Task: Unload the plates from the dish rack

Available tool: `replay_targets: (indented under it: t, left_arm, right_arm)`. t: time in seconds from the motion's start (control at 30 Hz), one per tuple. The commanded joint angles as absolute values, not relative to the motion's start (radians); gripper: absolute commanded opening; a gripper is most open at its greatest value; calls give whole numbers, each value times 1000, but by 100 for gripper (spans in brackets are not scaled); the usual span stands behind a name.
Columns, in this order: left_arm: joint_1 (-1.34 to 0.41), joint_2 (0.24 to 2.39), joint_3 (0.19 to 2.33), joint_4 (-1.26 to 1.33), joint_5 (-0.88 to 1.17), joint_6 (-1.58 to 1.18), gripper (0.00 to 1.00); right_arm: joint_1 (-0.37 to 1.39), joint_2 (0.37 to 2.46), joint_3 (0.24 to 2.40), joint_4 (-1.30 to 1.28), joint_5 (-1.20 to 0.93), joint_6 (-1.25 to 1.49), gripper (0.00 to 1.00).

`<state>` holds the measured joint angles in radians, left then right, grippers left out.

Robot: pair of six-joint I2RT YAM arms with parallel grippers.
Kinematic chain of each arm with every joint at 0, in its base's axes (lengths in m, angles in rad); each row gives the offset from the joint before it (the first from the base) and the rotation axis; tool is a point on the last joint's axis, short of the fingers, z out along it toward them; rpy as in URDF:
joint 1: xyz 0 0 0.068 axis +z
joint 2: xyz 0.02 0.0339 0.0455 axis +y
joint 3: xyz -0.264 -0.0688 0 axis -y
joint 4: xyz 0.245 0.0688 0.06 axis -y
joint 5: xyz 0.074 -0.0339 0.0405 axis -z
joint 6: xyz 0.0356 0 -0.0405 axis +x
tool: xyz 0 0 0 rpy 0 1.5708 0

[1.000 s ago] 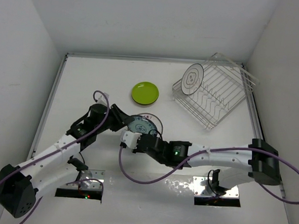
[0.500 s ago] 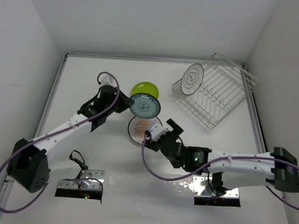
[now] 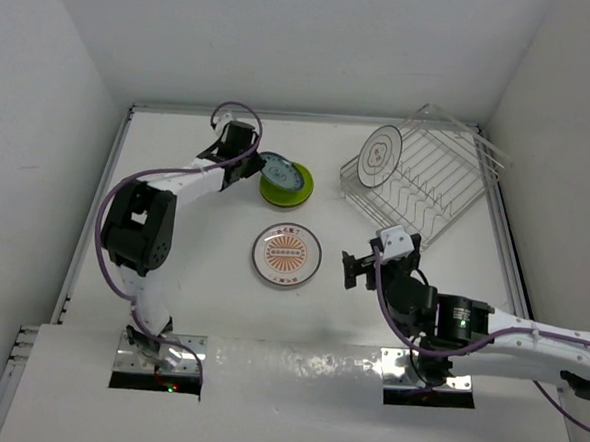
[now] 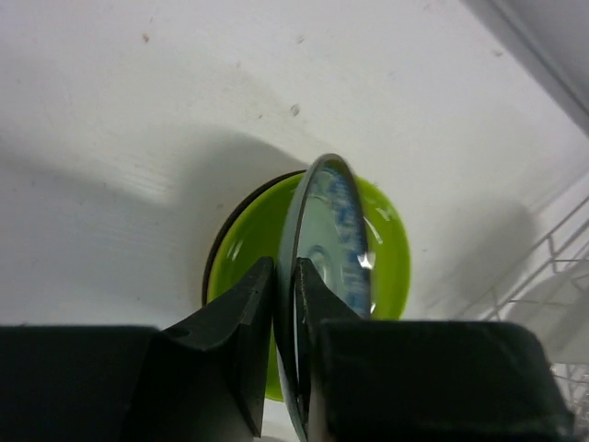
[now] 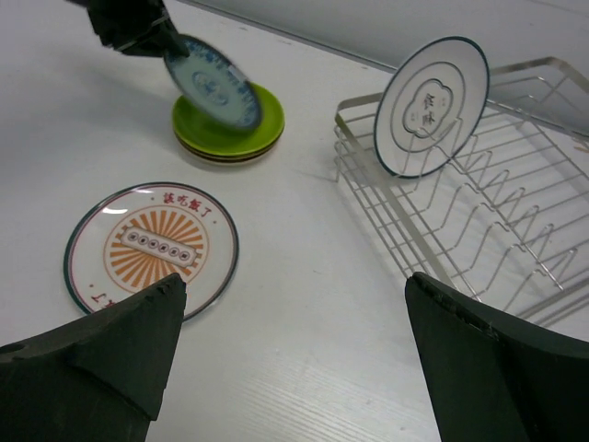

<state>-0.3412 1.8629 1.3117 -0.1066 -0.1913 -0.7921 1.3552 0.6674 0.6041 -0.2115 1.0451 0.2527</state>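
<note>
1. Top external view, far left: the left arm's base is in full view above the lower edge. Its elbow is folded high near the bench's (image 3: 172, 274) left side, and the forearm reaches toward the back.
2. The left tool (image 3: 256, 166) is clamped on the rim of a blue-patterned plate (image 3: 275, 167). This plate is tilted, almost on edge, over a lime green plate (image 3: 295, 188). In the left wrist view the two dark fingers (image 4: 230, 345) pinch the blue-patterned plate (image 4: 333, 235) edge-on and hide its lower part. Whether it touches the lime green plate (image 4: 391, 253) cannot be told.
3. Under the lime green plate (image 5: 235, 129) the right wrist view shows only a thin darker rim of another plate (image 5: 221, 157).
4. An orange-sunburst plate (image 3: 286, 254) lies flat mid-bench, well apart from both tools.
5. The right arm lies low along the near edge, its rear part cut off at the right. Its wrist is raised, with the right tool (image 3: 357, 269) facing the bench's middle. In the right wrist view only the fingers (image 5: 101, 359) show, at the bottom corners. They are spread wide and hold nothing.
6. The dish rack (image 3: 432, 194) sits skewed at the back right. One white ringed plate (image 3: 380, 154) stands upright at its left end.
</note>
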Motion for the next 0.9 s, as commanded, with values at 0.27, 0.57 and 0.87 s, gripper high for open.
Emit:
replay_targets:
  t: [0.27,0.57,0.87]
  left_arm:
    - [-353,1859,1305,-120,-110,-778,93]
    - [-379,1554,1224,-397,-258,-692,100]
    - [-394,1134,1002,-546,-45,-432,100]
  right_arm:
    - [900,908,733,-429,812,449,99]
    - [519,1357,1003,-302,365,622,99]
    - [394,1632,1254,-95,515,933,97]
